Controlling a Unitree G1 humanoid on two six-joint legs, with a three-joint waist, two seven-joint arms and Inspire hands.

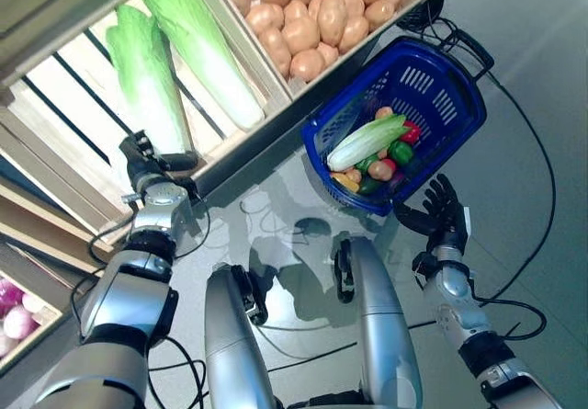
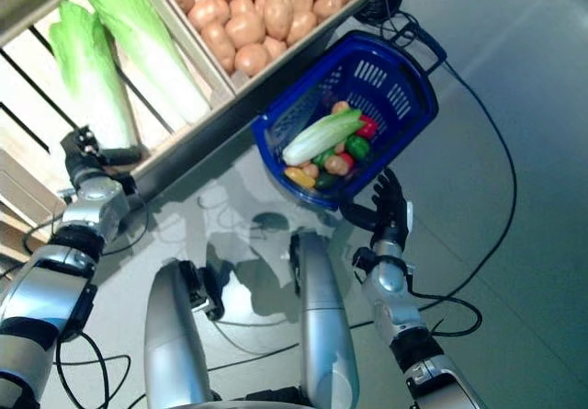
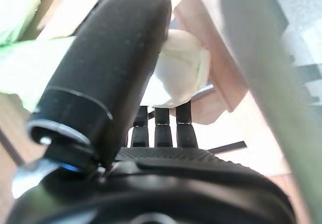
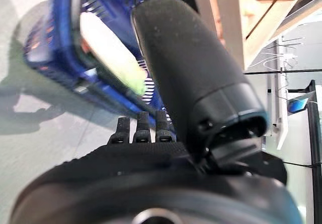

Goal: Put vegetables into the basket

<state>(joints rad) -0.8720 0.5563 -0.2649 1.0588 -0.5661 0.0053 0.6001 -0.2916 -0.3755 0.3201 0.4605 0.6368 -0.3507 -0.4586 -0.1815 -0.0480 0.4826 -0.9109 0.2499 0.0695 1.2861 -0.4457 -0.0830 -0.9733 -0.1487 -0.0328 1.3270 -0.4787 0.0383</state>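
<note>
Left eye view, basket (image 1: 457, 83): blue, on the floor beside the wooden crate (image 1: 55, 142); it already holds a cabbage (image 1: 367, 141) and small vegetables.
Left eye view, target: a napa cabbage (image 1: 147, 83) lies in the crate, long axis running away from the left hand (image 1: 142, 161), stem end toward it.
Right eye view, right hand (image 2: 386, 205): fingers spread straight, holding nothing, just beside the basket's near rim.
Right eye view, nearer arm: the left, by judgement; the right is well apart from the crate.
Left wrist view, left hand: fingers extended toward the cabbage's pale stem end (image 3: 183, 68); nothing gripped; contact cannot be confirmed.
Right wrist view: empty hand, basket just past the fingers (image 4: 143, 126).
</note>
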